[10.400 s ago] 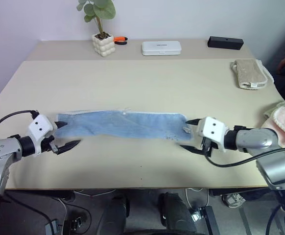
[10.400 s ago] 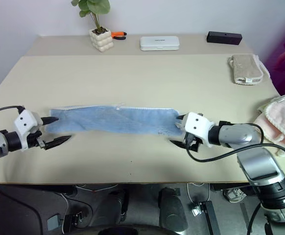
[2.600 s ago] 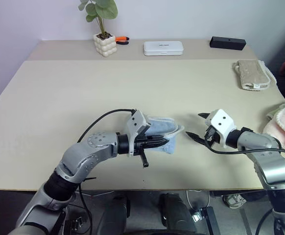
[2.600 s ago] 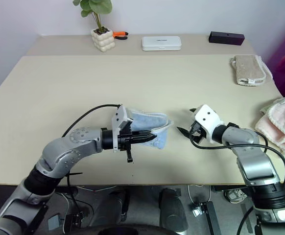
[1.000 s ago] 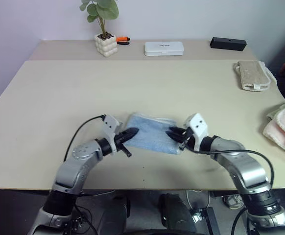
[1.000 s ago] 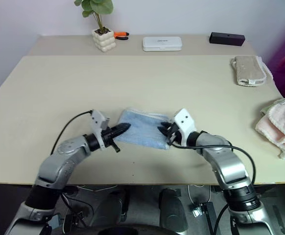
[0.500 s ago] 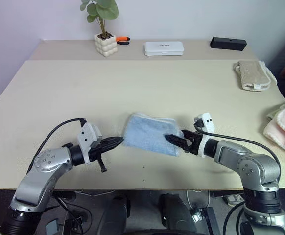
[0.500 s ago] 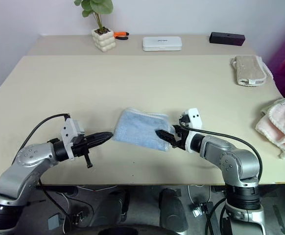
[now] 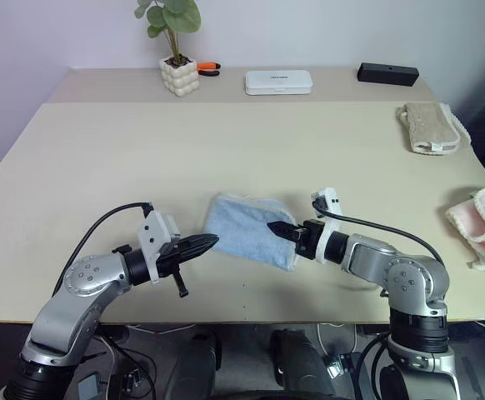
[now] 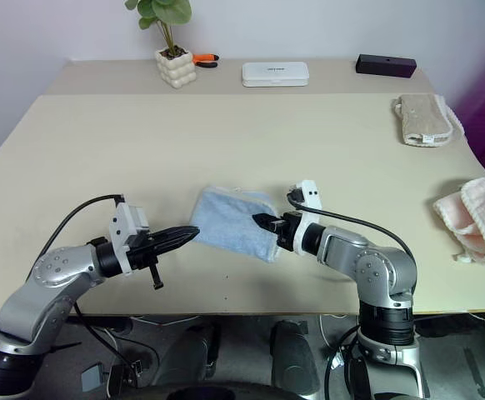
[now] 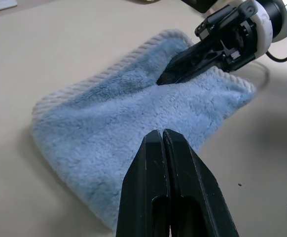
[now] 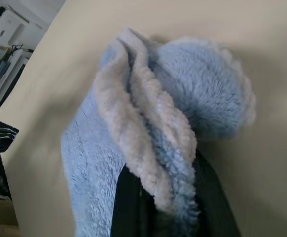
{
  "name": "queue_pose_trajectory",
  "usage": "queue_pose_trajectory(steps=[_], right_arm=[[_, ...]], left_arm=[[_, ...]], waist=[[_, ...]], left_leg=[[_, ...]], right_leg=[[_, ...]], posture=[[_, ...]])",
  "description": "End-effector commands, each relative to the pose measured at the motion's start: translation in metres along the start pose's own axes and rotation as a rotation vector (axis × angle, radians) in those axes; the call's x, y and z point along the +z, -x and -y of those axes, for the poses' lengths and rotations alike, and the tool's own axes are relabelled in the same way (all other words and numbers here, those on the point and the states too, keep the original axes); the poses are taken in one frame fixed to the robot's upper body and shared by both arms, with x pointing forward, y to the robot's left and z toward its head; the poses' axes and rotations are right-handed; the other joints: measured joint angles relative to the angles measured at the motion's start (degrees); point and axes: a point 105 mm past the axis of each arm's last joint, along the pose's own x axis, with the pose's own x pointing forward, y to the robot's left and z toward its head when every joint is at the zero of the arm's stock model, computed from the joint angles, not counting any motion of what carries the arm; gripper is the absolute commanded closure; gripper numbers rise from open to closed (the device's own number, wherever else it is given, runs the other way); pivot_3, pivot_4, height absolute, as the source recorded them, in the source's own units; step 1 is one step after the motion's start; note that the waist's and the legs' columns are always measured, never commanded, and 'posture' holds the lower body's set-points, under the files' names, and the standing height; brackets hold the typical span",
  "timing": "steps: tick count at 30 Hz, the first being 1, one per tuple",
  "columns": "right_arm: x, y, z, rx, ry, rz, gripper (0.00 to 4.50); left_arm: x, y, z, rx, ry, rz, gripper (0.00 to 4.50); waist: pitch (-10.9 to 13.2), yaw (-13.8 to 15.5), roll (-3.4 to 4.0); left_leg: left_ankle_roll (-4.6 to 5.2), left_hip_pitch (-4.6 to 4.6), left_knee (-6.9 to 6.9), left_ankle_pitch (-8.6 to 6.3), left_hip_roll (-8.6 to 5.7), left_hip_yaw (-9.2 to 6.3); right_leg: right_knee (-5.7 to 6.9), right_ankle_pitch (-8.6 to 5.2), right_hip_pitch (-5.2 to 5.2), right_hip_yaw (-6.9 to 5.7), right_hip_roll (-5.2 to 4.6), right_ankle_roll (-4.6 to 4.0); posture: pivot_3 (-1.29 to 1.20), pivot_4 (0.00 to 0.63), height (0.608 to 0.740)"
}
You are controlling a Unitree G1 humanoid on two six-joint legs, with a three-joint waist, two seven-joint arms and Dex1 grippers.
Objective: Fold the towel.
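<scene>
The light blue towel [image 9: 241,227] lies folded into a small pad near the table's front middle. My right gripper [image 9: 274,227] reaches in from the right and is shut on the towel's right edge. In the right wrist view the whitish stitched border [image 12: 133,123] and several blue layers sit pinched between its black fingers [image 12: 126,207]. My left gripper [image 9: 212,242] hovers just off the towel's left front corner, shut and holding nothing. The left wrist view has its closed fingertips [image 11: 153,148] pointing at the towel [image 11: 109,123], with the right gripper [image 11: 180,71] on the far side.
Along the back edge stand a potted plant [image 9: 178,77], an orange-handled tool [image 9: 207,69], a white case [image 9: 278,82] and a black box [image 9: 387,74]. A folded beige towel [image 9: 428,127] lies at the far right. A pink-and-cream towel pile [image 9: 482,225] sits at the right edge.
My left gripper has moved in toward the middle and shut. My right gripper rolled, slid left and closed on the towel's right edge.
</scene>
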Motion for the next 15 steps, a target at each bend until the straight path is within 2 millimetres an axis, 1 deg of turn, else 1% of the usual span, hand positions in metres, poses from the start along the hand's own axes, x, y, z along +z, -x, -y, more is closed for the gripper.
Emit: queue_pose_trajectory(steps=[1, 2, 3, 5, 6, 7, 8, 9, 10, 11, 12, 13, 14, 15], right_arm=[[0.039, 0.017, -0.002, -0.019, 0.043, 0.167, 4.45], [0.049, 0.022, 0.002, -0.043, 0.048, 0.211, 4.45], [0.068, 0.033, 0.012, -0.100, 0.046, 0.301, 4.45], [0.106, 0.061, 0.036, -0.233, 0.013, 0.487, 4.45], [0.116, 0.070, 0.043, -0.271, -0.003, 0.540, 4.45], [0.120, 0.074, 0.046, -0.288, -0.013, 0.562, 4.45], [0.128, 0.087, 0.056, -0.340, -0.049, 0.621, 4.45], [0.135, 0.105, 0.073, -0.421, -0.103, 0.690, 4.45], [0.139, 0.119, 0.084, -0.478, -0.146, 0.737, 4.45], [0.136, 0.129, 0.096, -0.530, -0.200, 0.762, 4.45], [0.129, 0.135, 0.107, -0.587, -0.253, 0.763, 4.45], [0.116, 0.144, 0.121, -0.667, -0.313, 0.760, 4.45], [0.106, 0.150, 0.131, -0.723, -0.354, 0.757, 4.45], [0.093, 0.158, 0.142, -0.783, -0.419, 0.759, 4.45]], left_arm=[[0.007, -0.003, 0.002, -0.006, -0.022, 0.023, 4.50], [0.007, -0.004, 0.002, -0.006, -0.023, 0.026, 4.50], [0.008, -0.007, 0.001, -0.010, -0.022, 0.032, 4.50], [0.009, -0.013, 0.000, -0.021, -0.021, 0.043, 4.50], [0.009, -0.014, 0.000, -0.026, -0.020, 0.046, 4.50], [0.009, -0.015, -0.001, -0.028, -0.020, 0.048, 4.50], [0.010, -0.018, -0.001, -0.035, -0.023, 0.054, 4.50], [0.011, -0.023, -0.002, -0.047, -0.022, 0.064, 4.50], [0.011, -0.026, -0.003, -0.055, -0.022, 0.071, 4.50], [0.012, -0.030, -0.003, -0.063, -0.024, 0.078, 4.50], [0.013, -0.033, -0.004, -0.068, -0.024, 0.086, 4.50], [0.014, -0.037, -0.004, -0.076, -0.022, 0.095, 4.50], [0.015, -0.040, -0.004, -0.081, -0.021, 0.102, 4.50], [0.016, -0.043, -0.004, -0.088, -0.020, 0.108, 4.50]], waist=[[0.00, 0.05, 0.00], [0.00, 0.06, 0.00], [0.01, 0.09, 0.01], [0.02, 0.15, 0.03], [0.02, 0.22, 0.03], [0.01, 0.23, 0.02], [0.01, 0.20, 0.01], [0.01, 0.17, 0.01], [0.01, 0.17, 0.01], [0.01, 0.25, 0.01], [0.01, 0.22, 0.01], [0.00, 0.14, 0.04], [-0.01, 0.17, 0.05], [-0.01, 0.14, 0.05]], left_leg=[[0.00, 0.00, 0.00, 0.00, 0.00, 0.00], [0.00, -0.01, 0.00, 0.00, -0.01, 0.01], [0.00, -0.01, 0.01, 0.00, -0.01, 0.01], [0.00, -0.02, 0.02, 0.00, -0.01, 0.01], [0.00, -0.02, 0.04, 0.00, -0.02, 0.01], [0.00, -0.02, 0.04, 0.00, -0.03, 0.01], [0.00, -0.02, 0.02, 0.00, -0.03, 0.01], [0.02, -0.01, -0.04, -0.01, -0.02, 0.00], [0.02, -0.01, -0.07, -0.01, -0.02, 0.00], [0.02, 0.00, -0.10, -0.01, -0.02, 0.00], [0.02, -0.01, -0.10, 0.00, -0.02, -0.01], [0.02, -0.01, -0.11, 0.00, -0.02, 0.00], [0.03, -0.01, -0.13, 0.00, -0.02, 0.02], [0.03, 0.00, -0.14, 0.00, -0.02, 0.02]], right_leg=[[0.00, 0.00, 0.00, 0.00, 0.00, 0.00], [0.00, 0.00, 0.00, 0.01, -0.01, 0.00], [0.00, 0.00, 0.00, 0.01, -0.01, 0.00], [0.00, 0.00, 0.00, 0.00, -0.01, 0.00], [0.00, 0.01, 0.01, 0.00, -0.01, 0.01], [0.00, 0.01, 0.01, 0.00, 0.00, 0.01], [-0.01, 0.02, 0.01, -0.01, 0.00, 0.04], [-0.03, 0.05, 0.01, -0.01, 0.00, 0.11], [-0.03, 0.08, 0.00, -0.02, 0.00, 0.17], [-0.01, 0.09, -0.01, -0.02, 0.00, 0.19], [-0.01, 0.09, -0.02, -0.03, 0.00, 0.20], [-0.01, 0.10, -0.02, -0.02, 0.00, 0.21], [0.00, 0.10, -0.03, 0.00, -0.01, 0.21], [0.00, 0.10, -0.03, -0.01, -0.01, 0.21]], posture=[[0.00, 0.150, 0.738], [0.00, 0.150, 0.738], [0.00, 0.150, 0.738], [0.00, 0.150, 0.738], [0.00, 0.150, 0.738], [0.00, 0.150, 0.738], [0.00, 0.150, 0.738], [0.00, 0.150, 0.738], [0.00, 0.150, 0.738], [0.00, 0.150, 0.738], [0.00, 0.150, 0.738], [0.00, 0.150, 0.738], [0.00, 0.150, 0.738], [0.00, 0.150, 0.738]])
